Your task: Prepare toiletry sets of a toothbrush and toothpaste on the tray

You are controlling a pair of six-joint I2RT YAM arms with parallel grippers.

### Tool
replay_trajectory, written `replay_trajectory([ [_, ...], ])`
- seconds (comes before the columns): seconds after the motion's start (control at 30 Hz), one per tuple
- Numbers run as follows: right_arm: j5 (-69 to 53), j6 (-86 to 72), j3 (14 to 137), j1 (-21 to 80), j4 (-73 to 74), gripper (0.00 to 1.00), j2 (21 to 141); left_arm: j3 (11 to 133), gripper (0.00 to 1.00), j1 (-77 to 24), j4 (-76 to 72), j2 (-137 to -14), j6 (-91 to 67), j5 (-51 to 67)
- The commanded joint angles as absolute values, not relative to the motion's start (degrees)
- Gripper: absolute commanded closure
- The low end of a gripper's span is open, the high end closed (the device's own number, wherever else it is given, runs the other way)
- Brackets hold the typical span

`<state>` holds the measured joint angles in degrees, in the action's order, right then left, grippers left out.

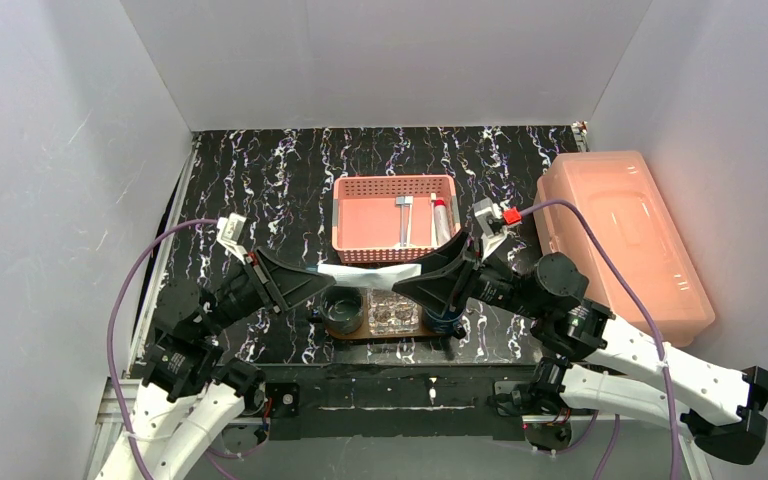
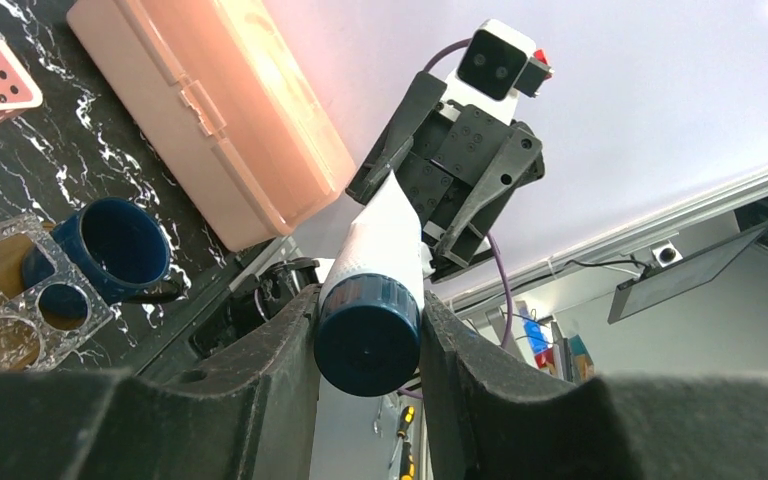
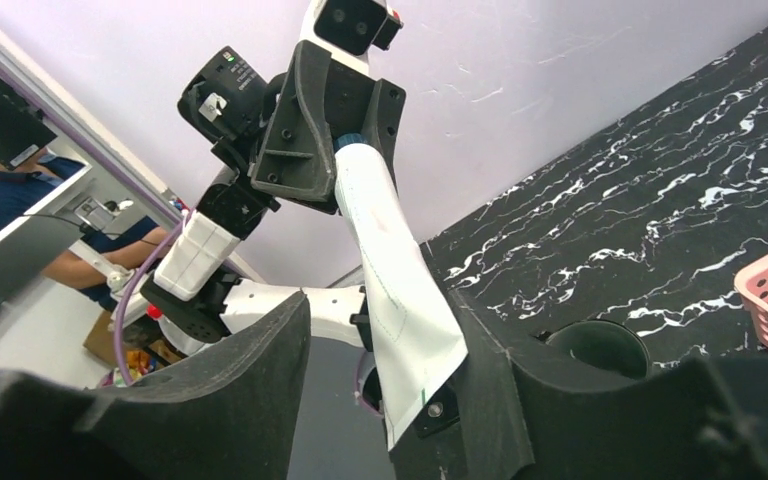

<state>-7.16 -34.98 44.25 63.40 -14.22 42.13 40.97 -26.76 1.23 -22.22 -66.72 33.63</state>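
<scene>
A white toothpaste tube [image 1: 370, 271] with a dark blue cap hangs level between my two grippers, above the dark wood tray [image 1: 358, 336]. My left gripper [image 1: 318, 277] is shut on its cap end, seen in the left wrist view [image 2: 368, 335]. My right gripper [image 1: 418, 281] is open. The tube's flat crimped end [image 3: 400, 300] lies between its fingers, against the right finger [image 3: 480, 360], with a wide gap to the left one. A toothbrush [image 1: 405, 221] and a second tube [image 1: 441, 216] lie in the pink basket [image 1: 362, 216].
On the tray stand a dark green cup [image 1: 343, 309], a clear glass holder [image 1: 393, 313] and a blue mug [image 2: 115, 250]. A large translucent pink lidded box [image 1: 620, 240] sits at the right. White walls enclose the black marbled table.
</scene>
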Motion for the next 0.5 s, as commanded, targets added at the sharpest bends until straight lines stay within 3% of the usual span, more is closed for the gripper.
replay_trajectory([
  [0.0,-8.92,-37.37,43.53,63.54,-21.83,0.42,42.31,41.75,1.00,-26.74,-2.56,-21.44,-66.54,34.53],
  [0.33,-9.96,-39.37,42.66,63.54,-25.92,0.65,44.47,41.48,1.00,-26.72,-2.58,-20.88,-66.20,34.70],
  [0.47,-10.46,-40.19,42.15,63.54,-27.35,0.81,44.88,41.25,1.00,-26.72,-2.55,-20.90,-66.12,34.80],
])
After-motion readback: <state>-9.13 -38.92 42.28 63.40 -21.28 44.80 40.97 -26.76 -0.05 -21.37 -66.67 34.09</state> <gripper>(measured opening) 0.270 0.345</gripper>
